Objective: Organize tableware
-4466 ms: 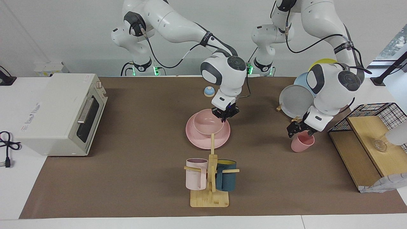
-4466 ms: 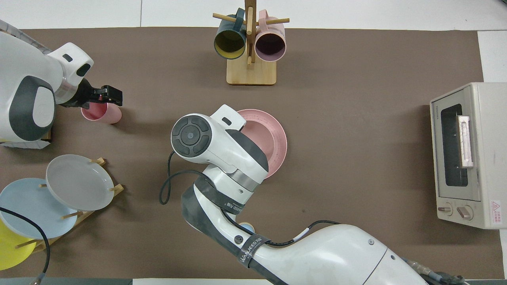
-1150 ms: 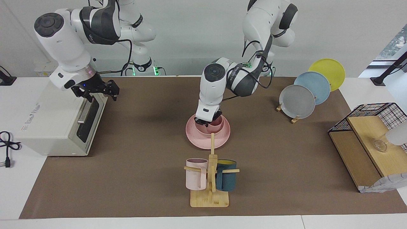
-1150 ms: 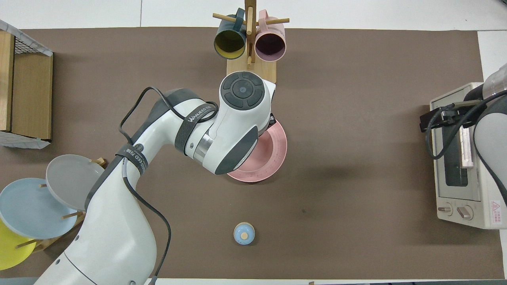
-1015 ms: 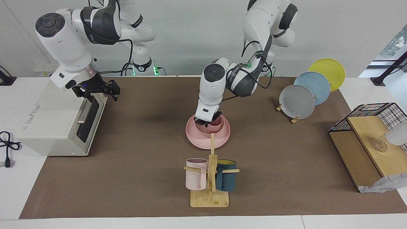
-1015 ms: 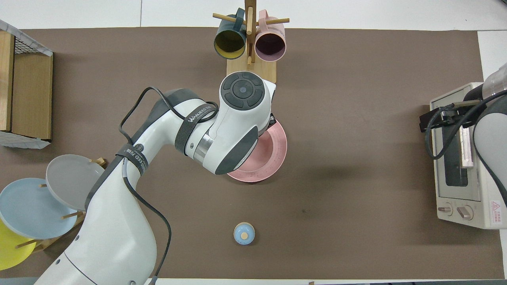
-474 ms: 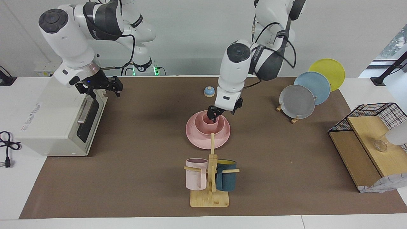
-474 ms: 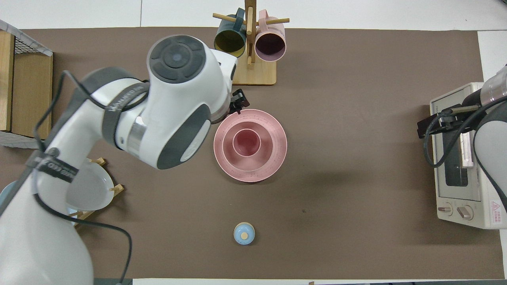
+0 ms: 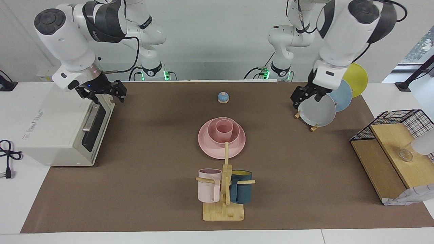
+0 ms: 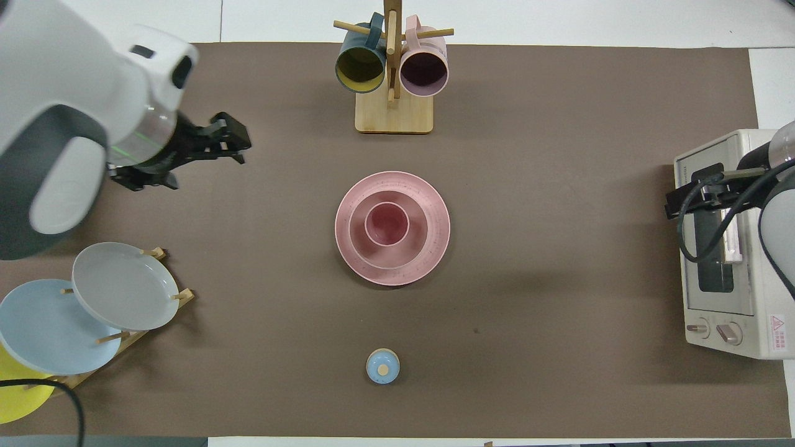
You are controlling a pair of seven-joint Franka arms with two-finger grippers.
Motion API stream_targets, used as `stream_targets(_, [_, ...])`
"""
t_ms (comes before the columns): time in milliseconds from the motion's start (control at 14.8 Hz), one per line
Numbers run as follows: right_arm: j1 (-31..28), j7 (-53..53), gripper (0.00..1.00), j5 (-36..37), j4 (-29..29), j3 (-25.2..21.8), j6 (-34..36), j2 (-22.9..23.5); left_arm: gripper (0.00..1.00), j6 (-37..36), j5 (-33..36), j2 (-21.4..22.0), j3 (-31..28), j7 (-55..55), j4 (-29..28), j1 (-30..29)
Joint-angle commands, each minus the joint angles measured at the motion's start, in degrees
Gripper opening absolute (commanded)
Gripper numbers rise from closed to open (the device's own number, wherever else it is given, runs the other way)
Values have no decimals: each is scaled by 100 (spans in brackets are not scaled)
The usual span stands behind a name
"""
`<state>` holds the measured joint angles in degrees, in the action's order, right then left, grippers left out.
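The pink cup (image 9: 224, 127) is seen standing in the pink bowl (image 9: 214, 135), which rests on the pink plate (image 9: 206, 146) at the middle of the counter (image 9: 152, 176). The left gripper (image 9: 307, 97) is held open and empty above the bare counter. The right gripper (image 9: 101, 92) is held open over the toaster oven (image 9: 57, 125).

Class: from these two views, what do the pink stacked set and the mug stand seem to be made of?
Pink plate, bowl and cup: probably matte ceramic or melamine; even, dull pink with no glare, and fine specks show on the plate's rim in the overhead view. Mug stand: pale wood, perhaps bamboo; light tan with faint grain on its base and pegs.
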<state>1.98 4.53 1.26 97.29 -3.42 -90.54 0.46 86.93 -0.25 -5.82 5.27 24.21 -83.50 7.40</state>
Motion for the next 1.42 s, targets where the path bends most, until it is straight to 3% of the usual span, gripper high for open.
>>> stream_targets(0, [-128, 74, 100, -12, -8, 61, -77, -81, 100, -1, -71, 554, 71, -959, -779, -466])
stream_targets(271, [-128, -198, 100, -21, -8, 26, -165, -89, 100, 1000, -80, 1241, 62, -1313, -2055, -547])
stream_targets(541, [-101, -198, 100, -12, -8, 35, -183, -89, 100, 1037, -71, 1014, 53, -1841, -1557, -854])
stream_targets(880, [-92, -199, 100, -3, -8, 44, -183, -89, 100, -323, -45, 636, 45, -1849, -503, -811])
stream_targets(1353, [-57, -190, 100, 14, 1, 44, -174, -98, 100, -185, -106, 706, -96, -1858, -703, -643])
